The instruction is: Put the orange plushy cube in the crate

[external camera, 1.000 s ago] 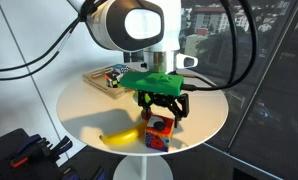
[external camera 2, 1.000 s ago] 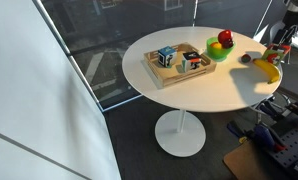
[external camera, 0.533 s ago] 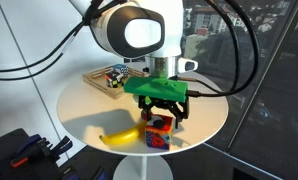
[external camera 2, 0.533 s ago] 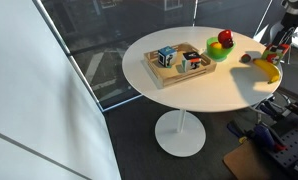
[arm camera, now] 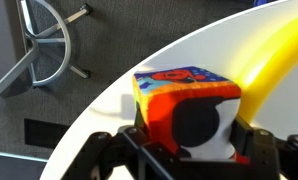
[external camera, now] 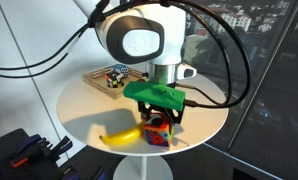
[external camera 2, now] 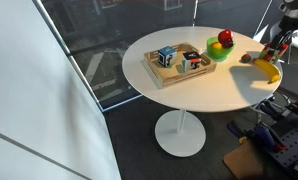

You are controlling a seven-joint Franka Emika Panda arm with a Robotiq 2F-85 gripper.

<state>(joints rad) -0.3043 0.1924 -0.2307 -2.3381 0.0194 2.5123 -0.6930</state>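
Observation:
The orange plushy cube point(arm camera: 184, 105) sits on the round white table, beside a banana point(arm camera: 274, 55). It fills the wrist view, with a dark round spot on its near face and blue and yellow patches on top. My gripper point(arm camera: 187, 150) is open and lowered around it, one finger on each side, close to its sides. In an exterior view the gripper point(external camera: 159, 124) covers the top of the cube point(external camera: 157, 135) near the table's front edge. The crate point(external camera 2: 159, 78) lies towards the table's middle and also shows in an exterior view point(external camera: 97, 79).
The crate holds a black-white-green patterned cube point(external camera 2: 166, 57) and a second patterned cube with a blue top. A green bowl of fruit point(external camera 2: 220, 50) stands beside the crate. The banana point(external camera 2: 266, 68) lies by the table edge point(arm camera: 99, 120). Equipment lies on the floor below.
My gripper has come down from just above the cube to straddle it. The cube has shifted slightly; the banana and crate have not moved.

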